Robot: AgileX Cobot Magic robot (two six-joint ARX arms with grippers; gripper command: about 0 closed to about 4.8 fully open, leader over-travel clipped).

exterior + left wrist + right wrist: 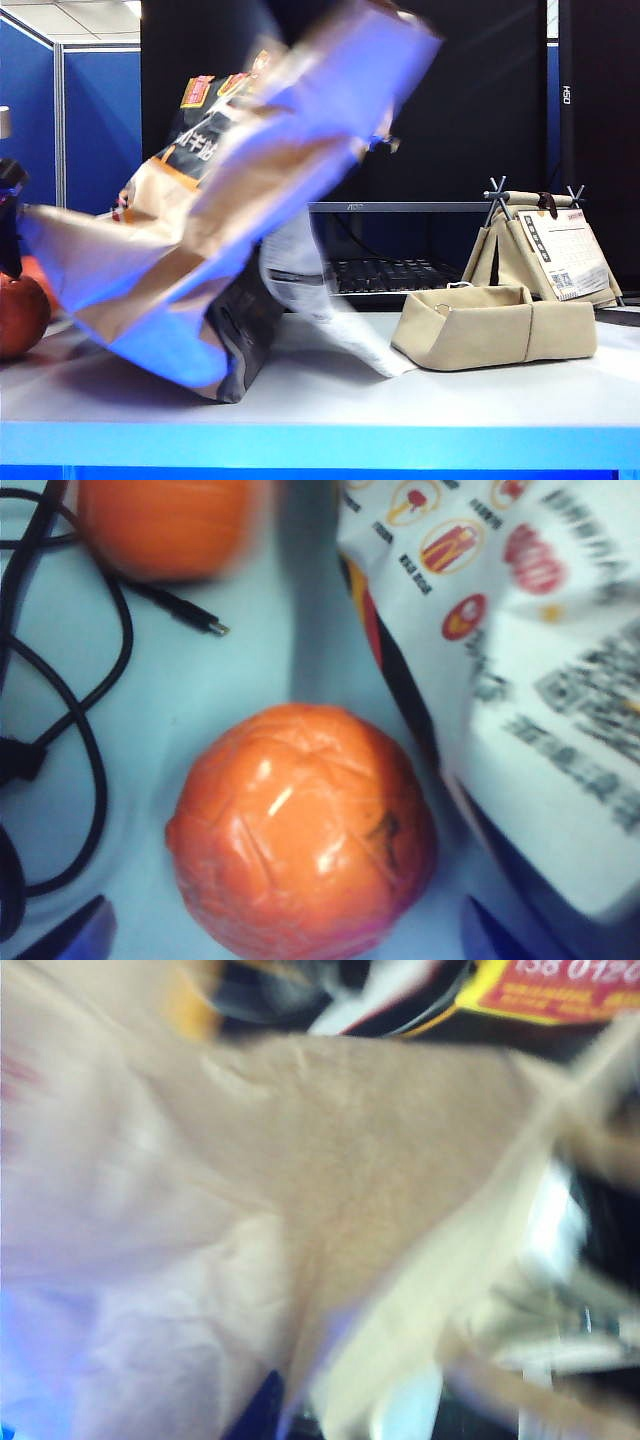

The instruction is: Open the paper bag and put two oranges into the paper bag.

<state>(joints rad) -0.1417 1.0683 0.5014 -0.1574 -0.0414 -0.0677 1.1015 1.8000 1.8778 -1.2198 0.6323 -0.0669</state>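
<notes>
Exterior view first: nearest the lens, the paper bag (230, 220) fills the left and centre of the frame, tipped hard over and smeared with motion, its base on the white table (330, 400) and its long receipt (300, 290) trailing at lower centre. It looks swung aside to get its mouth open. One orange (20, 315) sits at the left edge, just beside the bag. Farther back on the right rest a low beige folded bag (495, 325) and, behind it, a small beige desk calendar on a stick frame (545, 245).

The left gripper (280, 935) hovers straight above an orange (300, 830), its fingers spread wide and empty, apparently readied to pick; a second orange (160, 525) lies beyond, near black cables (70, 710).

The right gripper, pressed close to brown paper (340, 1190), reads as closed on the bag.
</notes>
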